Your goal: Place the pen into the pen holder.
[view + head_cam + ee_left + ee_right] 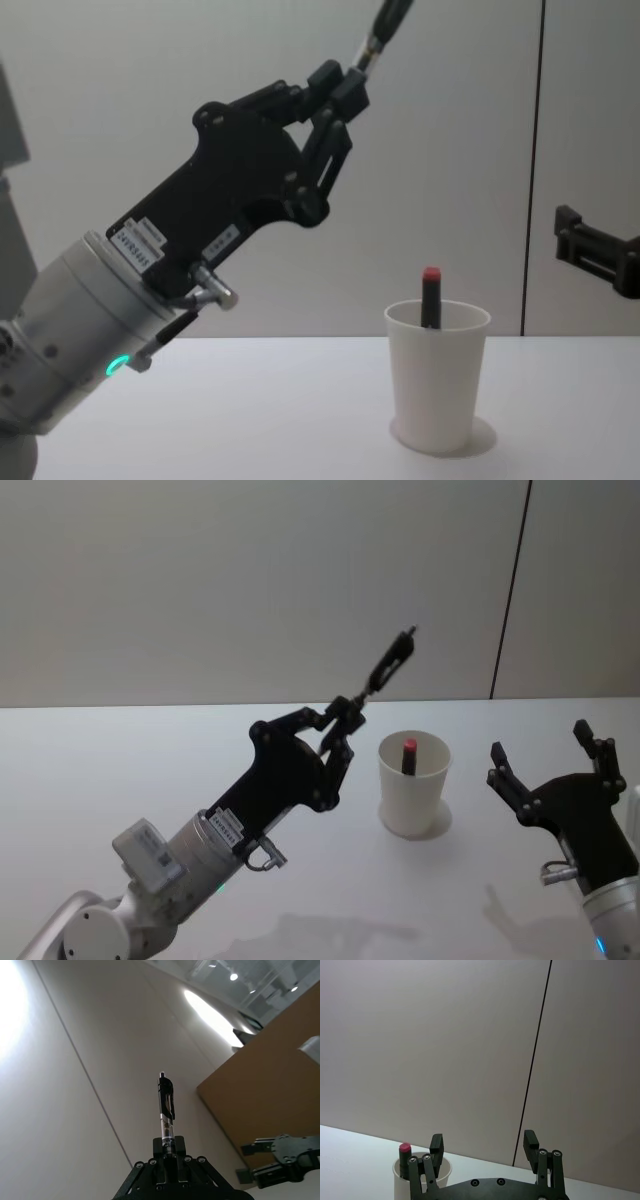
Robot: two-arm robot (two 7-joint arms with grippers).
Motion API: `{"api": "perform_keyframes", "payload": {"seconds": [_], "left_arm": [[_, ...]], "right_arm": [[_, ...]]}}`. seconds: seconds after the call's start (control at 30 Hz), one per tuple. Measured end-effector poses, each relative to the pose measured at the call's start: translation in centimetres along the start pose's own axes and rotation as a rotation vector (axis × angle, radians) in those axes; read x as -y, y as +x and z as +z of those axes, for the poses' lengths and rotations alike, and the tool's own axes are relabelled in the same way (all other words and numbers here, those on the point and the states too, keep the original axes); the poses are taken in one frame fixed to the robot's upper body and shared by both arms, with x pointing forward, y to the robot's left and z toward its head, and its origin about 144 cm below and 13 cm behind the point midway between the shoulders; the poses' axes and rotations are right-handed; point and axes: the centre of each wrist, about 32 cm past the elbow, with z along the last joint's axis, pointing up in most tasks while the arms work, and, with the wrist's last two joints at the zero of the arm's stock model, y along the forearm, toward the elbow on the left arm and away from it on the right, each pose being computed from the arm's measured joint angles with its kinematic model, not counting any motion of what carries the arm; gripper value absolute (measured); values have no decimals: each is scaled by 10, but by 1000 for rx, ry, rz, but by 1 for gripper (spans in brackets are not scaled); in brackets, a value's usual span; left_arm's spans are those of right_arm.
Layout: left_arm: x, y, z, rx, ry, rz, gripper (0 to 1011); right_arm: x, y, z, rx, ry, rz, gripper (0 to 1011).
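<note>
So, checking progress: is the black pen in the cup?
Out. The left gripper holds the black pen in the air, apart from the pen holder, which holds a red-topped pen. Right gripper: open, idle.

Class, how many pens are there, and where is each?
2. Black pen held up by the left gripper; red-topped pen standing in the white paper cup, which might hide others. Right gripper hovers open nearby.

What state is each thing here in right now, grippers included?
Slim black click pen: held aloft, tilted.
Plain white paper cup: upright on the table.
Dark red-topped marker: standing inside the cup.
Left gripper: shut on the pen.
Right gripper: open, empty, beside the cup.
</note>
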Motion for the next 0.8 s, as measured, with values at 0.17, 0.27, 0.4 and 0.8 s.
{"api": "perform_keyframes", "payload": {"seconds": [0.17, 0.27, 0.4, 0.8], "left_arm": [[-2, 5, -2, 0, -19, -53, 139], [-3, 8, -2, 0, -25, -82, 139], [-4, 11, -2, 0, -32, -107, 139], [-5, 17, -2, 3, -42, -153, 139]], "right_arm": [[0, 0, 0, 0, 0, 0, 1002], [0, 0, 0, 0, 0, 0, 1002], [0, 0, 0, 0, 0, 0, 1002], [0, 0, 0, 0, 0, 0, 1002]]}}
